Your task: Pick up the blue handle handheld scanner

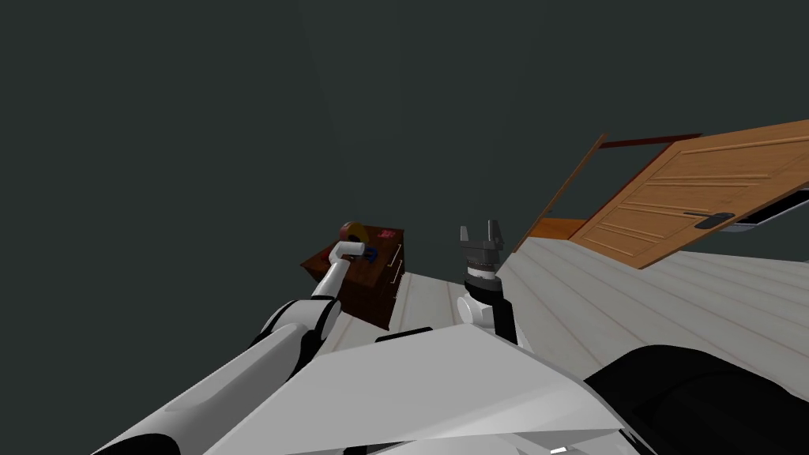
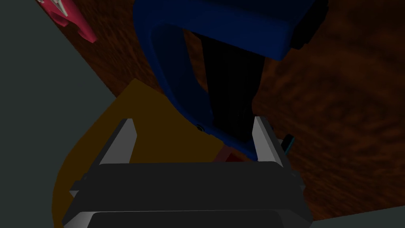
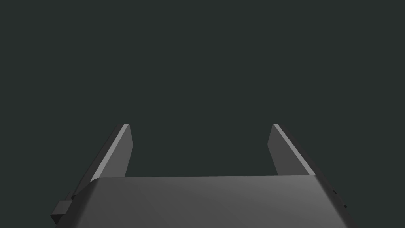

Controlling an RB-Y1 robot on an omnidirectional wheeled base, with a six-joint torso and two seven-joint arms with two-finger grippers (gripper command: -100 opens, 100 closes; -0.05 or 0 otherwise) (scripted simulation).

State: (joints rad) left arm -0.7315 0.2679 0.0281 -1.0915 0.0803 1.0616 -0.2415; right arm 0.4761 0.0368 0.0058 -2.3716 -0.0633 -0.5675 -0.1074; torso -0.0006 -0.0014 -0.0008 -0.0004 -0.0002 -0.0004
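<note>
My left gripper (image 2: 193,120) is spread, the blue-handled black handheld scanner (image 2: 174,79) just inside one finger; likely light, stiff, slick; I'd pinch its curved handle; right gripper (image 3: 199,126) spread.

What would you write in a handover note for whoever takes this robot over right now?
Left gripper: open, above the dark wooden cabinet, fingers on either side of the scanner's lower handle end, not clamped.
Right gripper: open, idle, raised ahead of the chest.
Scanner: on the cabinet top, beside a yellow object.
Done: the reach.
Left: close on the handle, lift.
</note>
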